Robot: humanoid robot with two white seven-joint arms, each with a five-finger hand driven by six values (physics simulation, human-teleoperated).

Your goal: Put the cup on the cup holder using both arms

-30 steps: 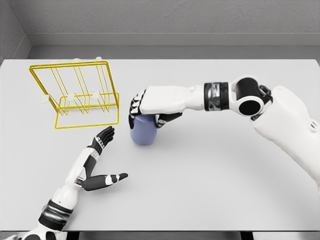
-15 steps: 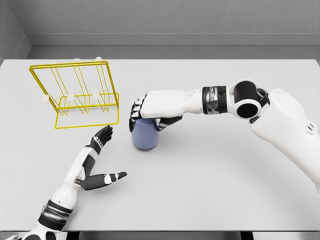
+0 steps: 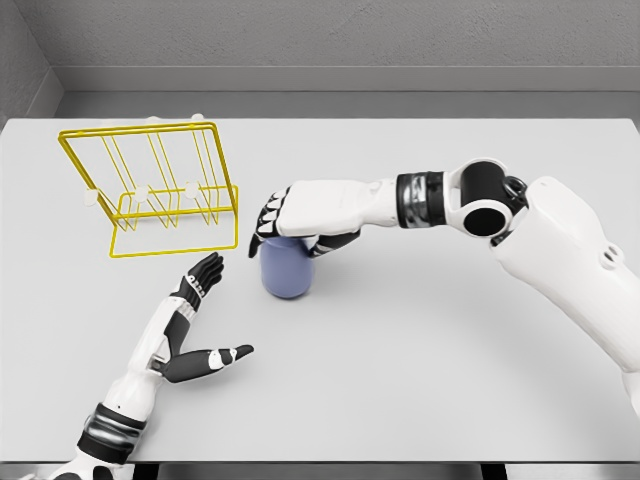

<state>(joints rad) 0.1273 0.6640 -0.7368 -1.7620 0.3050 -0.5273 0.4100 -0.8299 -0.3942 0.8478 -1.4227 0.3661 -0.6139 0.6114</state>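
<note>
The blue-violet cup [image 3: 287,272] stands on the white table [image 3: 420,350], just right of the front corner of the yellow wire cup holder [image 3: 150,190]. My right hand [image 3: 295,225] lies over the cup's top. Its fingers [image 3: 265,217] are stretched out past the cup's left edge, and the thumb rests by the top right rim, so the grip looks loosened. My left hand [image 3: 195,320] hovers open to the cup's lower left with the thumb spread, a short gap away from the cup.
The holder has upright wire prongs with small white tips [image 3: 150,190] and stands at the table's back left. A grey wall runs behind the table's far edge.
The right hand's fingers have uncurled and lifted slightly off the cup's side. The cup has settled a little lower and nearer. The left hand has hardly moved.
</note>
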